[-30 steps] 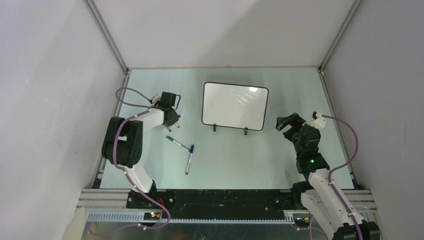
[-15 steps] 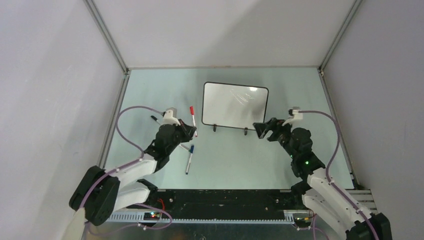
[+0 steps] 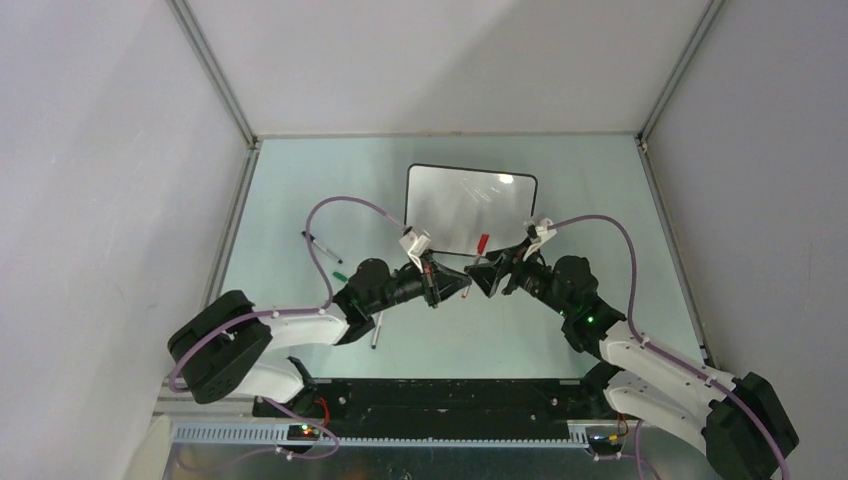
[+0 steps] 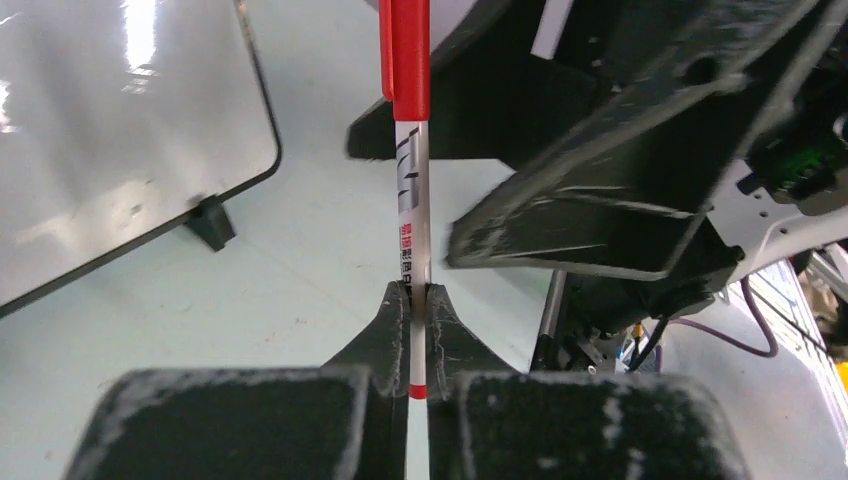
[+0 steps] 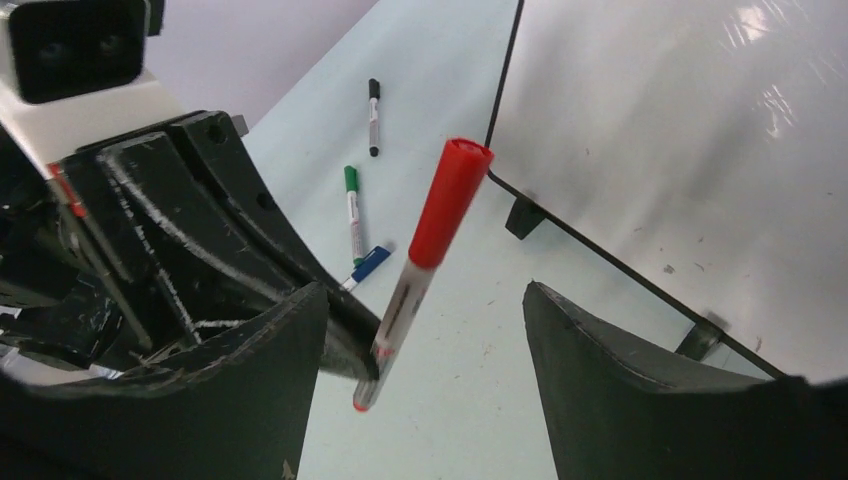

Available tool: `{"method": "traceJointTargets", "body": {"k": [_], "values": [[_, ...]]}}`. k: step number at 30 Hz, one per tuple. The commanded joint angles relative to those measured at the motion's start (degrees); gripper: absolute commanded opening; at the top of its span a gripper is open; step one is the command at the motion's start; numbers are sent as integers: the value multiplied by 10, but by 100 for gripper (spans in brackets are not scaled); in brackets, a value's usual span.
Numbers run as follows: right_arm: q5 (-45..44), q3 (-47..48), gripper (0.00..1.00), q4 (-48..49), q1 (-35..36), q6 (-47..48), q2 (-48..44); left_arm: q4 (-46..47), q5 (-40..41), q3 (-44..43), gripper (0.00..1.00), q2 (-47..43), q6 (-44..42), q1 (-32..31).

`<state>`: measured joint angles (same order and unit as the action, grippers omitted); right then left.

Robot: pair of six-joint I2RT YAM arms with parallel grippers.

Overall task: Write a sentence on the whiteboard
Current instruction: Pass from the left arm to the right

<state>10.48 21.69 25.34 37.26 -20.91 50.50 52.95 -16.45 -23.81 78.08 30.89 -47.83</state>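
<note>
The whiteboard point(image 3: 470, 210) stands on two small black feet at the middle back; its surface is blank and no sentence shows on it. It also shows in the left wrist view point(image 4: 120, 130) and the right wrist view point(image 5: 700, 150). My left gripper point(image 3: 453, 286) point(image 4: 418, 300) is shut on the lower end of a red-capped marker point(image 3: 480, 248) point(image 4: 412, 190), cap on and pointing away from it. My right gripper point(image 3: 484, 277) point(image 5: 422, 292) is open, facing the left one. The marker point(image 5: 425, 250) stands between the right jaws without touching them.
On the table to the left lie a black marker point(image 3: 321, 246) point(image 5: 373, 115), a green marker point(image 3: 338, 274) point(image 5: 352, 210) and a blue marker point(image 3: 377, 330) point(image 5: 370, 265). Both arms meet just in front of the whiteboard's feet.
Both arms swung inward from the sides to meet in front of the board. The left gripper carried the red marker to the centre, between the right gripper's open jaws.
</note>
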Motion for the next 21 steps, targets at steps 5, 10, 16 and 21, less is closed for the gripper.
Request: {"method": "traceJointTargets", "body": {"k": [5,10,16,21], "values": [[-5,29,48,40,6,0,6,-6,30,-33,0,-3,-68,-36],[1,29,7,41,8,-6,6,-6,65,-22,8,-15,-74,-39],[24,39,0,32,7,-1,12,-24,116,-3,55,-57,-77,-39],[64,61,0,6,9,24,43,-94,221,23,78,-151,-79,-37]]}}
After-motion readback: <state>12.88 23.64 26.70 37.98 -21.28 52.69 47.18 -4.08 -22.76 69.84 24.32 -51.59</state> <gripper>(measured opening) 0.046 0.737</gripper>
